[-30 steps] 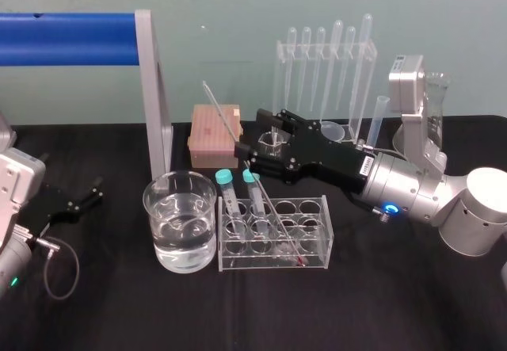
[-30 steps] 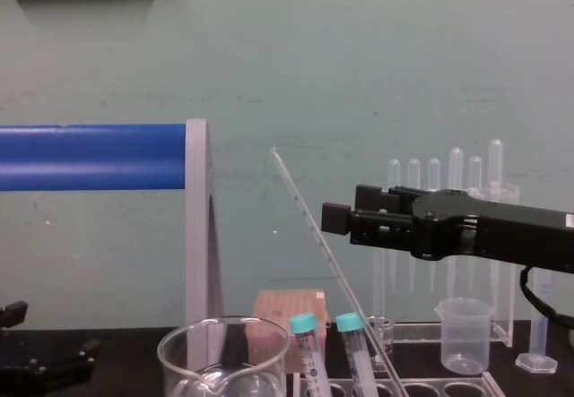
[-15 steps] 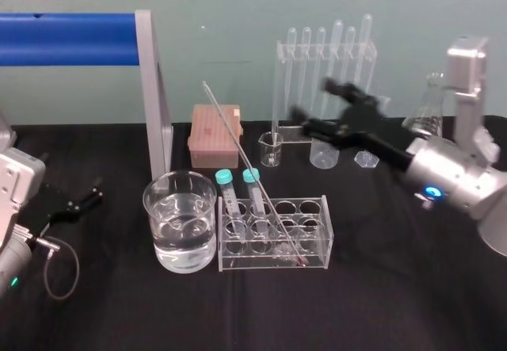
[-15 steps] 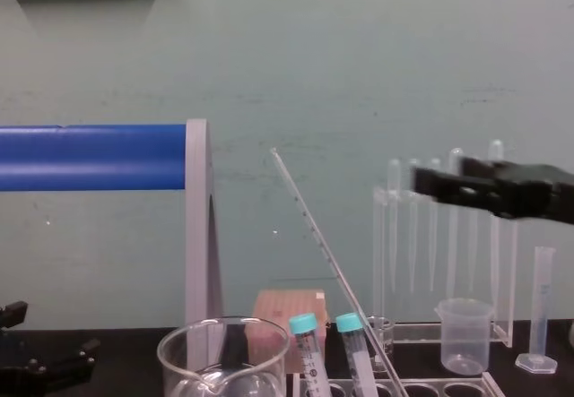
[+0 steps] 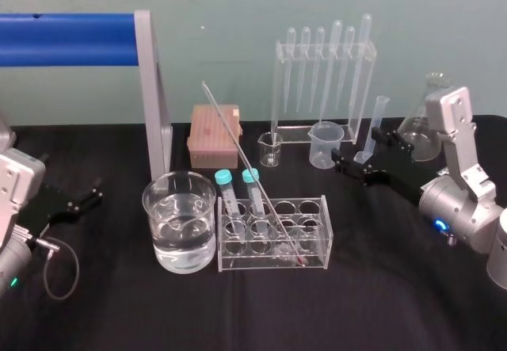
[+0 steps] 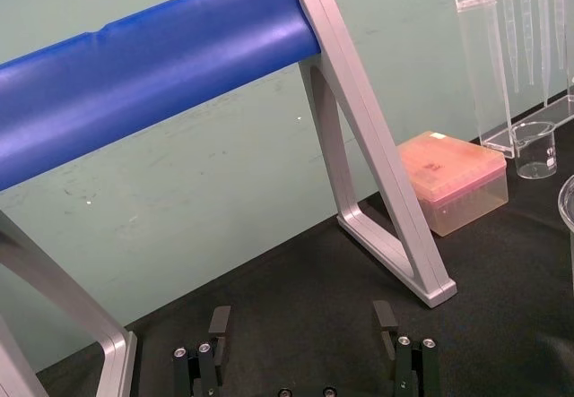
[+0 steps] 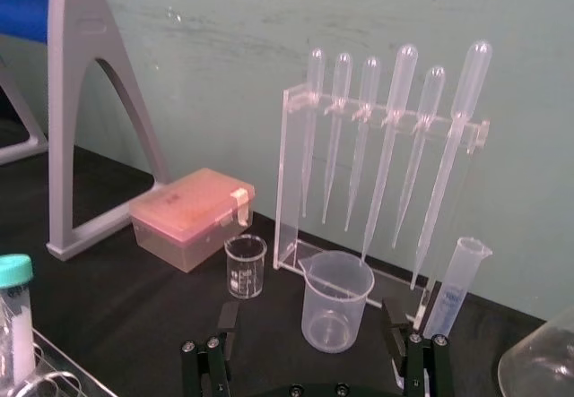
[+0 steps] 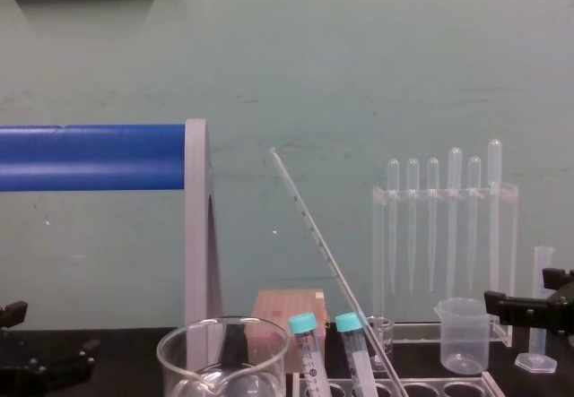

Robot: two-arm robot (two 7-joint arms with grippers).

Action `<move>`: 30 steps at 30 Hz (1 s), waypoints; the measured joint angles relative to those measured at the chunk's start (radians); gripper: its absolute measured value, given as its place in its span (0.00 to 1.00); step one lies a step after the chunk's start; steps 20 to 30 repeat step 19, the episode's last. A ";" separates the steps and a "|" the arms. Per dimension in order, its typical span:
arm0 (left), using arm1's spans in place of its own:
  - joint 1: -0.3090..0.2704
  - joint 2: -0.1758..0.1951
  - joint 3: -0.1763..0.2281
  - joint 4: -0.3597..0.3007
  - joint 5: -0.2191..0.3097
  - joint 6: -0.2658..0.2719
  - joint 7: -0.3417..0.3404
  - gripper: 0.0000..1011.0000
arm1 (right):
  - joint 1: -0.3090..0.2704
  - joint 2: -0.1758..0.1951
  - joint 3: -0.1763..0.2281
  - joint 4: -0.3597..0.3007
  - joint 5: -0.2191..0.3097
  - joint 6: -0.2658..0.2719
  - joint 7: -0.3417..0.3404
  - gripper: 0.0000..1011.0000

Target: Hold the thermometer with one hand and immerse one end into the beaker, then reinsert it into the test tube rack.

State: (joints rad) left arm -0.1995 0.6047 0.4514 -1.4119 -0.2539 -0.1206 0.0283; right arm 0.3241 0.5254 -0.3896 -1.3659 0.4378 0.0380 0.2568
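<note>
Head view: the right gripper (image 5: 358, 150) hangs low beside the small plastic beaker (image 5: 325, 143), fingers spread wide and empty, its arm reaching in from the right. The thermometer (image 5: 238, 146) leans in the test tube rack (image 5: 315, 208), next to the water-filled beaker (image 5: 181, 223). The left gripper (image 5: 93, 191) sits parked at far left.

Left wrist view: its fingers (image 6: 219, 322) stand apart, holding nothing.

Right wrist view: the fingers (image 7: 392, 318) are wide apart.

Chest view: the thermometer's (image 8: 321, 246) marks are too fine to read.
</note>
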 joint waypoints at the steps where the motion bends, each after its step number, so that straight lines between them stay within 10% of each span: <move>1: 0.000 0.000 0.000 0.000 0.000 0.000 0.000 1.00 | 0.000 0.000 0.000 0.000 -0.001 0.000 0.000 0.99; 30: 0.000 0.000 0.000 0.000 0.000 0.000 0.000 1.00 | -0.001 0.002 0.002 -0.005 0.004 0.000 -0.001 0.99</move>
